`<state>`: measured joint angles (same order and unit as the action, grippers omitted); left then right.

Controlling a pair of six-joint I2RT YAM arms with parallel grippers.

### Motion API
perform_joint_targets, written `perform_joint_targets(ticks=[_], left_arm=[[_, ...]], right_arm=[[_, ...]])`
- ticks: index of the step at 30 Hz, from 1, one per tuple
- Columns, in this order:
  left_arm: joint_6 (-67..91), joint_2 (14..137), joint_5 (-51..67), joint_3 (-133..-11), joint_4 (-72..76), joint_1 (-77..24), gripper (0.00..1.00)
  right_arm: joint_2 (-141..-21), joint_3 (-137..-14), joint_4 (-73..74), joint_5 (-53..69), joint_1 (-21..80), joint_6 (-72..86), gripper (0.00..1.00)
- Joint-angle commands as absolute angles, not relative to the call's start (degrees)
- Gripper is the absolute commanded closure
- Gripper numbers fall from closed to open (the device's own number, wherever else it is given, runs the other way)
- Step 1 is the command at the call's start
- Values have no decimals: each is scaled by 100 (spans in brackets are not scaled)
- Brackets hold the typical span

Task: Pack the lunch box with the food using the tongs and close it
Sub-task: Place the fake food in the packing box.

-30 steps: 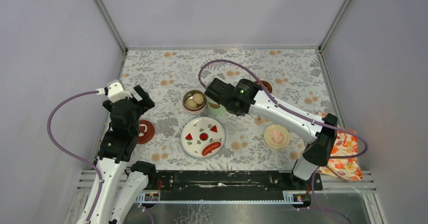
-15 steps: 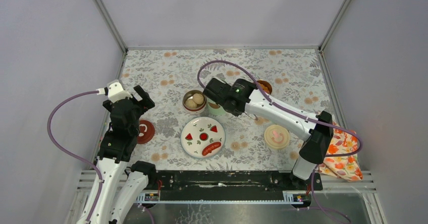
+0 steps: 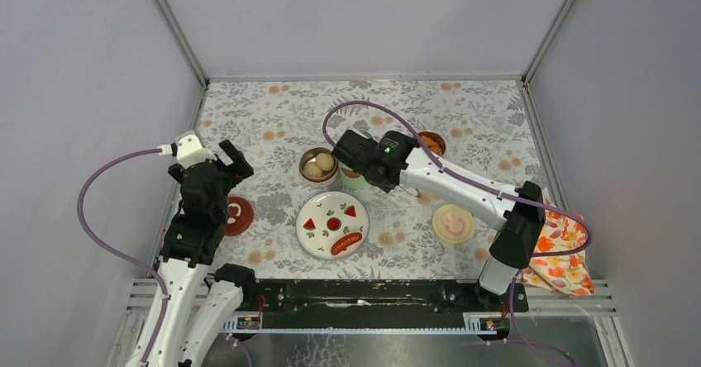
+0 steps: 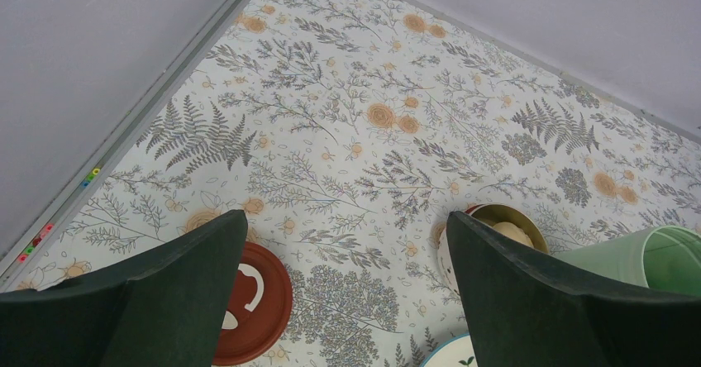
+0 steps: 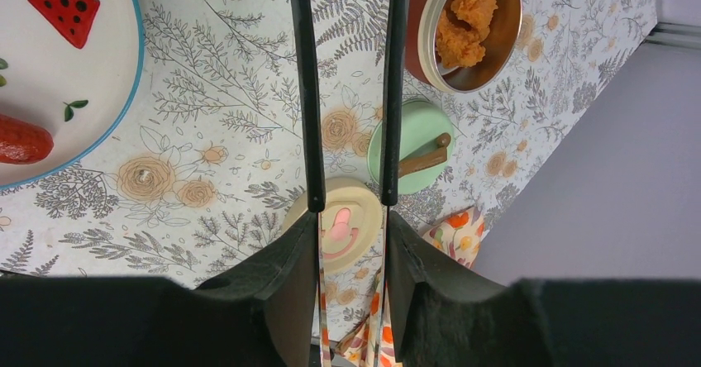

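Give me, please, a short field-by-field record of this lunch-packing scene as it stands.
left gripper: open, empty
right gripper: shut on the tongs
jar: uncovered
green lid: off, lying on the table
pale-ball bowl: uncovered
orange-chunk bowl: uncovered
dark-red lid: on the table
cream lid: on the table
plate: one red sausage on it

Left fingers [image 4: 165, 301] wide, right fingers [image 5: 277, 288] narrow.

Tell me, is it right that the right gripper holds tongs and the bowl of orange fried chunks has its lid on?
No: the right gripper holds the tongs, but the bowl of orange fried chunks stands uncovered, as the right wrist view shows.
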<state>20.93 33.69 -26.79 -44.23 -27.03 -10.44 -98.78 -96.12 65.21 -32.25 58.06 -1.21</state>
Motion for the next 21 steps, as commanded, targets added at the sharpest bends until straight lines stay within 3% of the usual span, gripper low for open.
perform_joint_targets(ticks=[1, 9, 21], left_arm=[[2092, 3318, -2654, -4430, -2543, -993, 2], [2092, 3331, -2674, -4430, -2544, -993, 1], [2074, 3366, -2597, -4421, -2516, -993, 2]], right_arm=[[-9663, -9656, 6498, -3285, 5775, -141, 61], [-9257, -9506, 6443, -3052, 5937, -318, 62], [-8689, -8864, 6553, -3074, 6990, -459, 62]])
